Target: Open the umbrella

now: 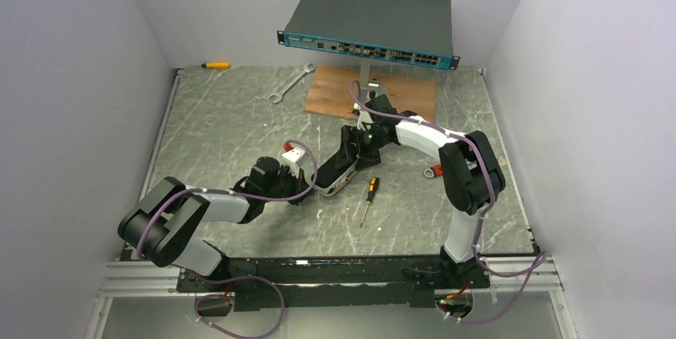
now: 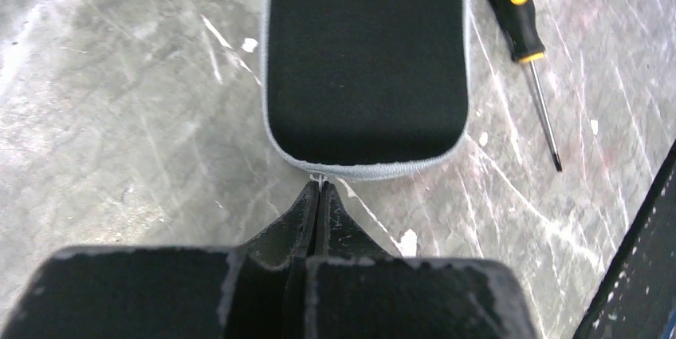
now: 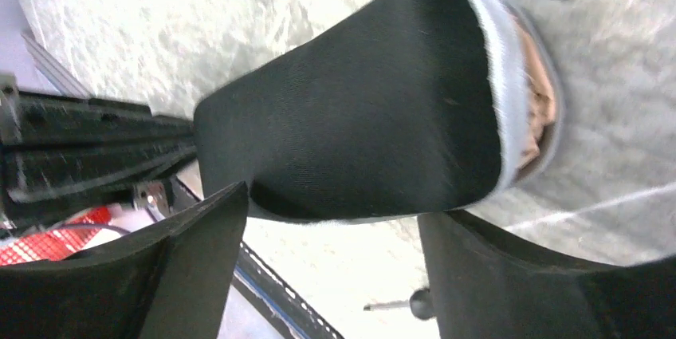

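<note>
Your umbrella (image 1: pixel 341 170), still packed in its black pale-rimmed case, lies at centre frame in the top view. Your right gripper (image 3: pixel 331 219) straddles its far end, fingers spread wide and not clamping, where beige fabric shows at a part-open seam. Your left gripper (image 2: pixel 319 195) is pinched together at the case's near rim, apparently on a tiny zip tab; contact is unclear. A screwdriver (image 2: pixel 522 12) lies just beside the case.

The umbrella (image 1: pixel 339 173) lies mid-table between both claws, a screwdriver (image 1: pixel 368 195) just right of it.
</note>
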You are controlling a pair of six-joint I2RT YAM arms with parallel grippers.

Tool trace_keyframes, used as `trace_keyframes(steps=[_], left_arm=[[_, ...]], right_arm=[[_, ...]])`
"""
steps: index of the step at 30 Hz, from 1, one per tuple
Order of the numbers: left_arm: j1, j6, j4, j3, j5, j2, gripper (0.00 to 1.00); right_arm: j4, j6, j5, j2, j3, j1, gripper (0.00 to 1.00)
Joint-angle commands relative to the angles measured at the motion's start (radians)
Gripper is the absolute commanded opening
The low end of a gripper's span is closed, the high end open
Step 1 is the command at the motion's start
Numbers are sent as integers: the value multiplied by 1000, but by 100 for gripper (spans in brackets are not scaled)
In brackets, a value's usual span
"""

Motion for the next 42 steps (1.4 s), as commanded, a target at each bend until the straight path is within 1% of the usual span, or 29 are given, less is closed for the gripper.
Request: trace_keyframes(steps=[1, 3, 5, 7, 8, 12, 16, 21, 24, 28, 30, 32, 36, 39, 42], left_arm=[[-31, 112, 89, -22, 37, -42, 0], [-41, 126, 82, -13, 30, -31, 0], [-43, 129, 70, 5, 22, -9, 0], [-45, 124, 51, 22, 19, 10, 0], [-45, 116, 36, 32, 9, 17, 0], [-44, 102, -24, 45, -18, 3, 0], [-44, 136, -88, 40, -52, -32, 0], [-40, 133, -187, 89, -61, -58, 0], [-40, 174, -180, 103, -66, -59, 0], [-38, 249, -139, 147, -85, 5, 0], [-33, 273, -99, 167, -64, 37, 0], [-32, 339, -47, 186, -31, 66, 0], [-23, 421, -7, 268, 3, 140, 0], [12, 415, -18, 347, 15, 212, 0], [65, 358, -29, 417, 13, 282, 0]], right_arm=[[55, -1, -25, 39, 72, 2, 69], [52, -22, -21, 35, 56, 3, 50], [39, -59, -14, 43, 39, 2, 34], [23, -96, -21, 65, 38, -1, 9], [19, -116, -26, 74, 38, -2, 0], [-41, -215, -3, 103, 48, -21, 0], [-87, -324, -9, 105, 37, -50, 0], [-146, -408, 14, 140, 72, -51, 0], [-172, -477, 2, 150, 87, -49, 0], [-201, -580, -30, 156, 90, -43, 0], [-220, -622, -62, 167, 95, -41, 0], [-235, -659, -89, 176, 103, -41, 0], [-279, -727, -126, 195, 129, -43, 0], [-291, -742, -144, 202, 143, -44, 0], [-288, -739, -161, 197, 154, -50, 0]])
